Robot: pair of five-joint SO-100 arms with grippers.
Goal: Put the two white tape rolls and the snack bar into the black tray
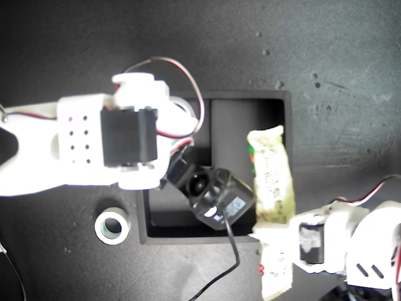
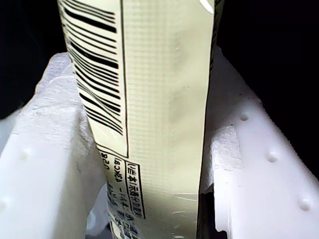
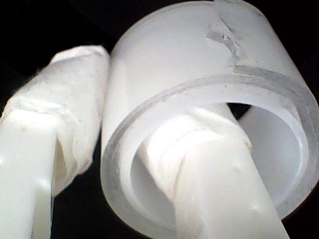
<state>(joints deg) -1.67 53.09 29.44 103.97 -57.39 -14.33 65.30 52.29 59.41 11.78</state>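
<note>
Snack bar [image 1: 270,182], handling: judged light and soft, the wrapper slick and easily creased; a hold across the narrow width, toward one end, suits it

Snack bar, appearance: long narrow pale yellow-green and white wrapper, crimped end, barcode and small print on one face [image 2: 149,119]

Snack bar, position: lies along the black tray's [image 1: 247,99] wall at the exterior view's right, its far end over the tray, its near end past the tray's edge

My first end effector [image 2: 154,164]: clamped on the snack bar, one finger on each side of the wrapper

White tape roll [image 3: 199,114], handling: judged light and stiff, smooth outside; a pinch through the wall holds well

My second end effector [image 3: 124,164]: clamped on the white tape roll, one finger inside the ring, one outside; over the tray

Second tape roll [image 1: 113,226]: white ring with greenish inner ring, flat on the dark counter [image 1: 338,56] just outside the tray, at the exterior view's left
</note>
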